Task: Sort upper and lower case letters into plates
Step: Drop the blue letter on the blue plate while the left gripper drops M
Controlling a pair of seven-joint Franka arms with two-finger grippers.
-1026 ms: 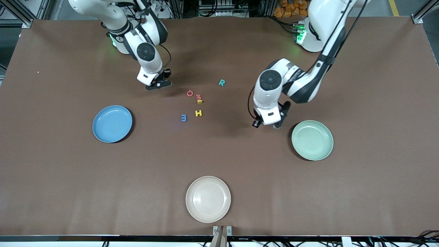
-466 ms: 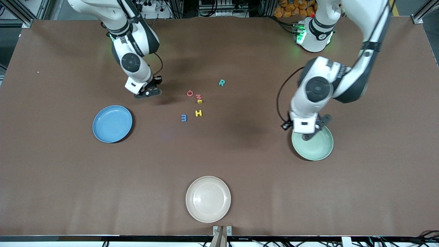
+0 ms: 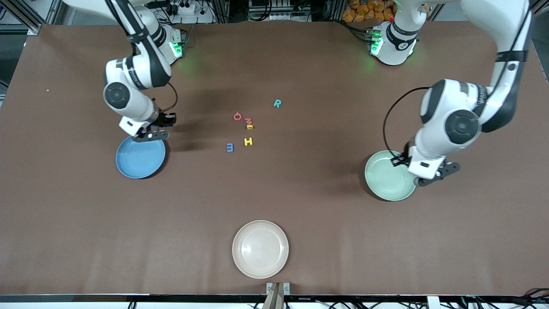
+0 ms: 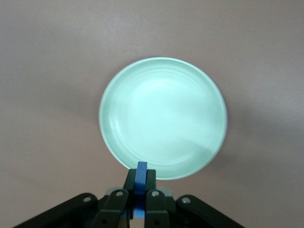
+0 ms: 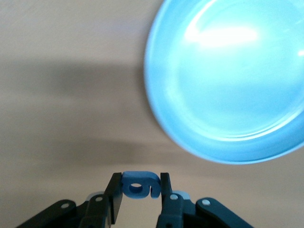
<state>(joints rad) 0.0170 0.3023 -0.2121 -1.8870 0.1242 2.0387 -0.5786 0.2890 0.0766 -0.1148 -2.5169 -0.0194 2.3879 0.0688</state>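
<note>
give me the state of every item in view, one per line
left hand: shut on a blue letter, over the mint green plate's rim
right hand: shut on a blue g-shaped letter, just short of the blue plate
mint green plate: empty
blue plate: empty
cream plate: empty
teal R, red Q, pink letter, yellow letter, yellow H, blue m: loose on the table, unsorted

Mint plate [image 3: 388, 178]: left gripper [image 3: 433, 178] overhangs its 1 o'clock rim. Blue plate [image 3: 139, 159]: right gripper [image 3: 150, 136] overhangs its 12 o'clock rim. Loose letters [image 3: 246, 126] clustered mid-table; open tabletop [image 3: 300, 193] between plates.
</note>
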